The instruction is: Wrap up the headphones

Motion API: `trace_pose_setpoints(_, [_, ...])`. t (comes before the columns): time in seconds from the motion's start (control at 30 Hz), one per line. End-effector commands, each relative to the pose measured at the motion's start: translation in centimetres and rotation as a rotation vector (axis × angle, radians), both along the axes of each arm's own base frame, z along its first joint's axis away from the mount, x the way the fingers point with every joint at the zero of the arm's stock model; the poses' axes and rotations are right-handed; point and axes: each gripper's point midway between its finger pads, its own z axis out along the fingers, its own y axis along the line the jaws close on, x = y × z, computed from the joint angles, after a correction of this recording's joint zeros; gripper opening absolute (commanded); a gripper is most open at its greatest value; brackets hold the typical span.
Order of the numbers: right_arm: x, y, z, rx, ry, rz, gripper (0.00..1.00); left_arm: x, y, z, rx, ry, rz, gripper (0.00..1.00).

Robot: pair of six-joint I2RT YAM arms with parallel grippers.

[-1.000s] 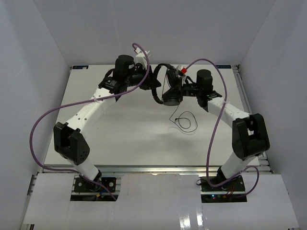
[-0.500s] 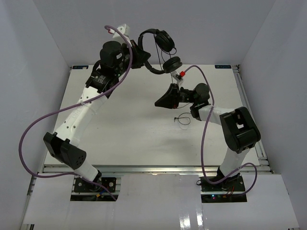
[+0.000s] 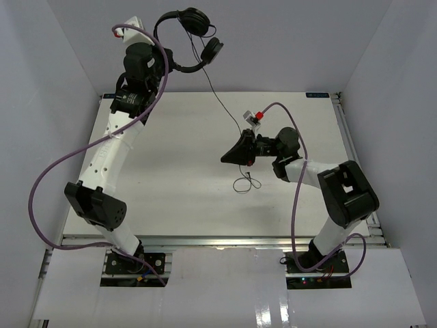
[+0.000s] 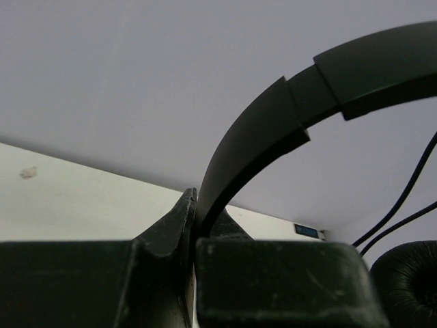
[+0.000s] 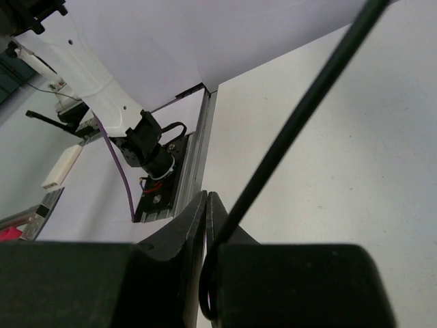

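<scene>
The headphones (image 3: 194, 18) are being held aloft by the left gripper (image 4: 194, 222) clamped on their headband (image 4: 273, 116), the cord (image 3: 222, 106) being stretched down-right to the right gripper (image 5: 207, 219) pinching it.

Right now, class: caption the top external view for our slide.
Left gripper holds headphones aloft by the headband; right gripper pinches the cord.

My fingers (image 5: 181, 239) are pressed together at the bottom of the view, with the thin black headphone cord (image 5: 300, 113) pinched between them. The cord runs straight up to the right and out of sight. The white surface (image 5: 341, 225) lies beneath. Left, past a metal rail (image 5: 188, 157), a white arm (image 5: 75, 65) trails a purple cable (image 5: 123, 181).
</scene>
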Motion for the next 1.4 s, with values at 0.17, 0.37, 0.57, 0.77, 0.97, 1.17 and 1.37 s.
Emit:
trace_pose_setpoints(0.17, [-0.2, 0.0, 1.3, -0.146, -0.284, -0.072, 0.08, 2.4, 5.5, -2.0, 0.145, 0.033, 0.205, 0.0])
trace_pose_setpoints(0.37, [1.3, 0.3, 3.4, -0.533, -0.746, -0.221, 0.08, 5.0, 5.8, -9.4, 0.336, 0.17, 0.217, 0.0])
trace_pose_setpoints(0.57, [3.3, -0.5, 5.7, -0.857, -1.132, -0.369, 0.08, 5.9, 4.3, -18.3, 0.443, 0.326, 0.15, 0.0])
trace_pose_setpoints(0.77, [5.1, -1.5, 9.8, -1.054, -1.461, -0.534, 0.08, 5.5, 0.4, -25.8, 0.535, 0.441, 0.012, 0.0])
trace_pose_setpoints(0.97, [7.4, -4.2, 11.9, -1.186, -1.57, -0.645, 0.08, 2.1, -3.1, -30.5, 0.599, 0.505, -0.21, 0.0])
trace_pose_setpoints(1.17, [9.6, -6.7, 12.4, -1.177, -1.528, -0.728, 0.08, -2.8, -6.1, -30.5, 0.545, 0.488, -0.488, 0.0])
trace_pose_setpoints(1.37, [12.3, -9.0, 12.6, -1.072, -1.392, -0.804, 0.08, -7.6, -9.3, -29.7, 0.516, 0.433, -0.747, 0.0])
